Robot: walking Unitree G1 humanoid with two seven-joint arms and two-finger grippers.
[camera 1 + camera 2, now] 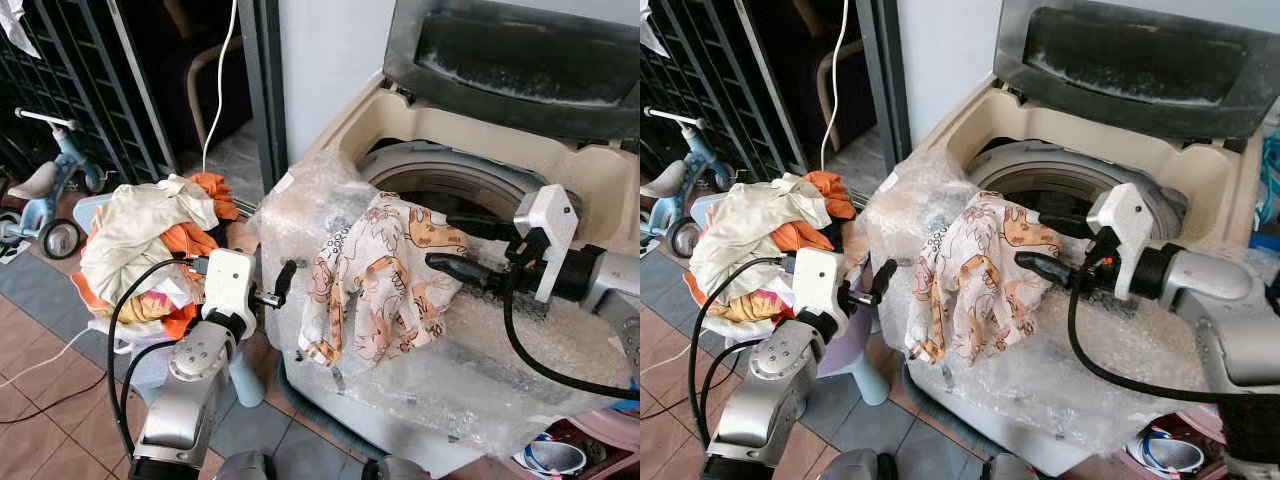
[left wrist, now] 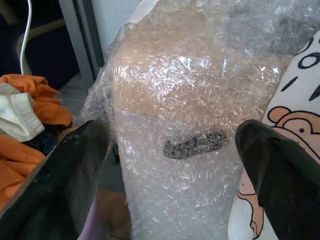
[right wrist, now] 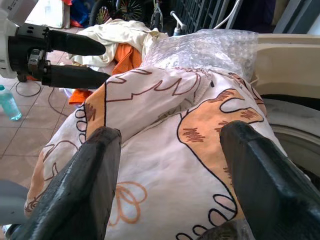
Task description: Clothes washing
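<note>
Tiles lie nearest, below the left tool (image 1: 283, 285), which hovers with fingers spread, holding nothing, just left of the bubble wrap (image 1: 500, 370) covering the washer (image 1: 560, 170) front. Beyond it, a printed cloth (image 1: 375, 275) drapes over the wrapped rim, wholly outside the drum (image 1: 440, 185). Right tool (image 1: 450, 245), fingers apart, straddles the cloth's far edge. Best to pinch a thick fold, lift clear of the wrap, then release over the drum. Farther left, 1 laundry pile (image 1: 150, 240) waits.
</note>
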